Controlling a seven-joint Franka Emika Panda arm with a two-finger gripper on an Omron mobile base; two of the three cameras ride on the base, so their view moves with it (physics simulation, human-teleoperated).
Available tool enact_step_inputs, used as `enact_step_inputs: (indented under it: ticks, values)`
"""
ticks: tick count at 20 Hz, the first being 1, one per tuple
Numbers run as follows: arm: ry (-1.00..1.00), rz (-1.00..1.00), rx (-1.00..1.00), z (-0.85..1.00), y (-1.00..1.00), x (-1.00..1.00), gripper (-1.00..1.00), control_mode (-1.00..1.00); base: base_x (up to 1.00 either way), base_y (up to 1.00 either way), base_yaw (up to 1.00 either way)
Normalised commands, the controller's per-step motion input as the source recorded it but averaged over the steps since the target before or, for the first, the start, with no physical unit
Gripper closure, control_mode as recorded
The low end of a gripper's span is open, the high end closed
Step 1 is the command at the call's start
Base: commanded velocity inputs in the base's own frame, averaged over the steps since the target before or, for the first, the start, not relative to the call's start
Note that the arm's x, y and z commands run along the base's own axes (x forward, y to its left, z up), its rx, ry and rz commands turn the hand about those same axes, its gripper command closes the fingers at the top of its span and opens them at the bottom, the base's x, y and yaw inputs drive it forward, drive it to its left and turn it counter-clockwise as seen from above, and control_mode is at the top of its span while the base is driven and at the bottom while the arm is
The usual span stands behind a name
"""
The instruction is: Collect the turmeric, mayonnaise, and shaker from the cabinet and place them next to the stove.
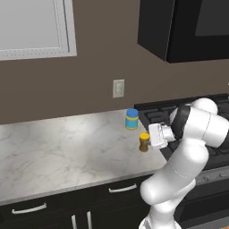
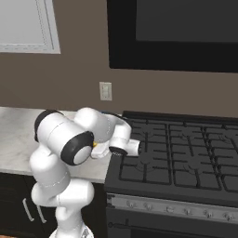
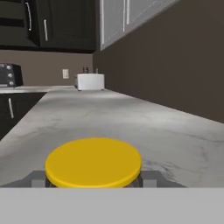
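- My claw [image 1: 147,142] reaches out level from the wrist, its fingers either side of the turmeric [image 1: 144,142]; in the hand view the yellow lid [image 3: 93,162] sits squarely between them.
- Whether the fingers press the jar or stand just off it I cannot tell; the jar looks to be at, or barely above, the tabletop [image 1: 62,143].
- My reading: the turmeric is being set down, the second item of three. The mayonnaise [image 1: 131,119] already stands near it on the tabletop, just beside the stove [image 2: 186,148].
- The shaker is not among what I can see here, so I take it to be yet to fetch.
- Next move, as I judge it: make sure the jar's base rests flat, spread the fingers wide enough to clear the lid, then draw the hand straight back so the jar is not dragged or tipped.
- The risk lies in the two jars standing close together; a sideways swing could knock either one.
- The tabletop is pale marble with grey veining, over dark drawers with silver handles [image 1: 29,209].
- On the brown wall behind hangs a white outlet plate [image 1: 118,88], with a white cabinet [image 1: 36,27] to the left and a black cabinet [image 1: 179,27] above the stove.
- Far along the tabletop, the hand view picks out a white toaster [image 3: 90,81].
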Motion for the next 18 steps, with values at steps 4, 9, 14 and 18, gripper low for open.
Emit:
enact_step_inputs:
  ticks: [4,9,14,18]
  values:
    - [-0.02,0.01,0.04,-0.01,-0.08,0.18,1.00,-1.00,0.00,0.00,0.00]
    - [-0.01,0.00,0.02,-0.01,-0.01,0.23,1.00,-1.00,0.00,0.00,0.00]
    - [-0.01,0.00,0.01,-0.12,0.00,0.16,1.00,-1.00,0.00,0.00,0.00]
    - [0.00,0.00,0.00,-0.29,0.00,0.05,-1.00,-1.00,0.00,0.00,0.00]
